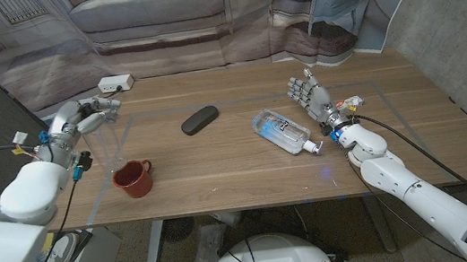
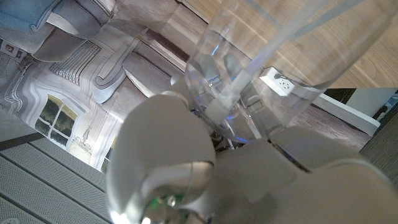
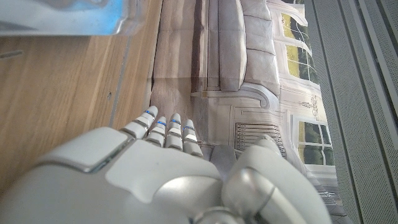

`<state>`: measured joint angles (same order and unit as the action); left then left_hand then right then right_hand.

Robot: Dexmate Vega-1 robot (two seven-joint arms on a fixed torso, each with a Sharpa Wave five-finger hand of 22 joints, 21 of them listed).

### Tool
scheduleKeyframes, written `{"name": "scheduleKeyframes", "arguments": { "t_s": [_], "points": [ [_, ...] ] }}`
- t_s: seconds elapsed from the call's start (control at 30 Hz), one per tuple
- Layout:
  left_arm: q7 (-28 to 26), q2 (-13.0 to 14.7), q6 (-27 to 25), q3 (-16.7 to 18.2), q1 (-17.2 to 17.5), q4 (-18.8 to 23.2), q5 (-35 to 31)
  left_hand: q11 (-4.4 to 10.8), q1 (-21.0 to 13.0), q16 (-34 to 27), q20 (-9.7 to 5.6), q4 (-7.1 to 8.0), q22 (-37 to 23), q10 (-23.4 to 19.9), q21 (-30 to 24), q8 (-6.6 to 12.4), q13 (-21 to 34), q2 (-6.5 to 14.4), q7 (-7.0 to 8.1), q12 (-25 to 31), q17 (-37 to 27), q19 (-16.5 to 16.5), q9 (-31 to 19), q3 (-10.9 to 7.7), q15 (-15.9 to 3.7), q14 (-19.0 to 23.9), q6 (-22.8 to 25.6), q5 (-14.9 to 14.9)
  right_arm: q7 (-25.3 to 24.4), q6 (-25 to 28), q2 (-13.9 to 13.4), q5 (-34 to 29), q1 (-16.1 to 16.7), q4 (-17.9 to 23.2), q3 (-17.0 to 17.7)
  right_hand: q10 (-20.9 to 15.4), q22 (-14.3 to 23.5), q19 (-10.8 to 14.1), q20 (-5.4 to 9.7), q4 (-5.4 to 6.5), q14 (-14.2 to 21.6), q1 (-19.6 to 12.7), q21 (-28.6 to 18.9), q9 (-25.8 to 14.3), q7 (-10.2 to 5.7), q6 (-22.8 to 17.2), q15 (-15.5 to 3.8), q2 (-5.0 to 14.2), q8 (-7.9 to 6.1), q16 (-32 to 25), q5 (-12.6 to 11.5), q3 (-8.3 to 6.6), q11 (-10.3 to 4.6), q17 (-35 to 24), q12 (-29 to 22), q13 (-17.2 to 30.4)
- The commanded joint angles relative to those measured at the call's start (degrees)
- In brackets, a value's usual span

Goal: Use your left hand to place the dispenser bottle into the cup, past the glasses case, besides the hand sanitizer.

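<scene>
My left hand point(image 1: 78, 118) grips a clear dispenser bottle point(image 1: 112, 145) by its top at the table's left side. The bottle hangs down just behind a red cup point(image 1: 133, 178). In the left wrist view the bottle point(image 2: 249, 56), with its inner tube, shows close beyond the left hand point(image 2: 205, 168). A dark glasses case point(image 1: 199, 119) lies at the middle of the table. A clear hand sanitizer point(image 1: 283, 132) with a blue label lies on its side, right of centre. My right hand point(image 1: 310, 96) stands just right of it, fingers apart and holding nothing. In the right wrist view, the sanitizer's edge point(image 3: 62, 15) shows beyond the right hand point(image 3: 155, 174).
A white power strip point(image 1: 116, 81) sits at the table's far left edge. A cloth printed with a grey sofa point(image 1: 150, 11) hangs behind the table. Bare wood lies between the cup and the sanitizer.
</scene>
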<state>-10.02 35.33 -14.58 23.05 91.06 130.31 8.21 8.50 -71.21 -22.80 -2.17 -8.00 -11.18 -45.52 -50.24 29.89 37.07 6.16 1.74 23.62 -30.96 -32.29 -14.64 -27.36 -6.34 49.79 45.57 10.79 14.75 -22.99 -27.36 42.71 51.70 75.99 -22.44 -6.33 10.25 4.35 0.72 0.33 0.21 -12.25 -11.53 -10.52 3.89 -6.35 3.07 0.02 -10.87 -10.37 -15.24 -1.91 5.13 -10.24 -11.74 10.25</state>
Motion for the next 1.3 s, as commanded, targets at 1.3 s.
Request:
{"name": "scheduleKeyframes", "arguments": {
  "t_s": [1.3],
  "points": [
    [-9.28,-3.53,17.76,-9.41,0.22,-8.15,-8.74,0.84,-0.15,0.37,-0.92,-0.31,0.08,-2.23,-1.75,0.20,0.60,-0.56,1.07,0.09,-1.79,1.10,1.01,-0.13,-3.02,0.84,2.00,0.05,-0.23,-0.20,-1.46,0.01,1.76,2.01,0.62,-0.32,0.23,0.41,0.07,0.08,0.38,0.15,-0.06,-0.10,-0.09,-0.38,-0.02,0.78,-0.22,-0.33,0.11,0.43,0.24,-0.23,-0.22,0.29]
  ]
}}
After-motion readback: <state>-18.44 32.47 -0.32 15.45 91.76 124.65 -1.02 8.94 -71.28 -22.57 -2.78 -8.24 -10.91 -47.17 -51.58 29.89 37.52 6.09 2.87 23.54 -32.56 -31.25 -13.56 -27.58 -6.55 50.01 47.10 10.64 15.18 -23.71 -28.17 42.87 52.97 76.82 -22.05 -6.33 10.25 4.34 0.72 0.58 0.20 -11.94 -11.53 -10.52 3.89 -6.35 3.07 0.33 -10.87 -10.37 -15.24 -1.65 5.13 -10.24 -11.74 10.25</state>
